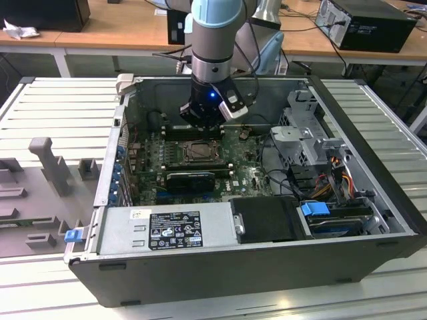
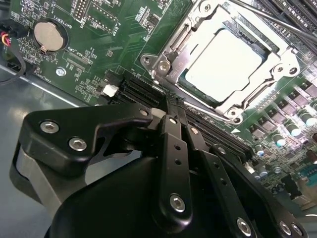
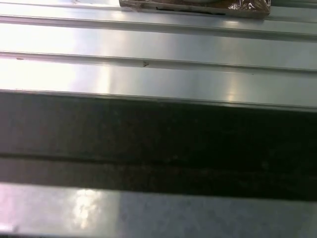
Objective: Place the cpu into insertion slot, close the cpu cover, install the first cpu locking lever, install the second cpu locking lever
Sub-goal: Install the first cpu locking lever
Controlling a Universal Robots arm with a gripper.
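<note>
We see an open computer case (image 1: 373, 220) lying on a ribbed metal worktop (image 1: 60, 107), with the green motherboard (image 1: 150, 170) exposed inside. The arm comes down from the top centre of the exterior view, and its pincer (image 1: 200, 121) hangs just above the board, close behind the processor socket near the middle of the frame.

In the second wrist view the pincer (image 2: 172, 103) fills the lower half, its two slim black fingers (image 2: 174, 139) pressed together with nothing between them, their tips just beside the lower left edge of the socket. The cpu (image 2: 223, 64), a pale silver-grey square, lies flat in the socket at the upper right of that frame. The cpu cover (image 2: 173, 47) is folded down around it, its metal frame bordering the chip on all sides and the chip showing through the central window. A thin metal lever (image 2: 277, 22) runs along the upper right side of the socket; we cannot tell whether it is latched.

A round coin battery (image 2: 48, 35) sits at the upper left of the second wrist view. In the exterior view a grey power supply (image 1: 167, 230) with a black label occupies the front of the case, and a blue clip (image 1: 315, 209) lies to its right
</note>
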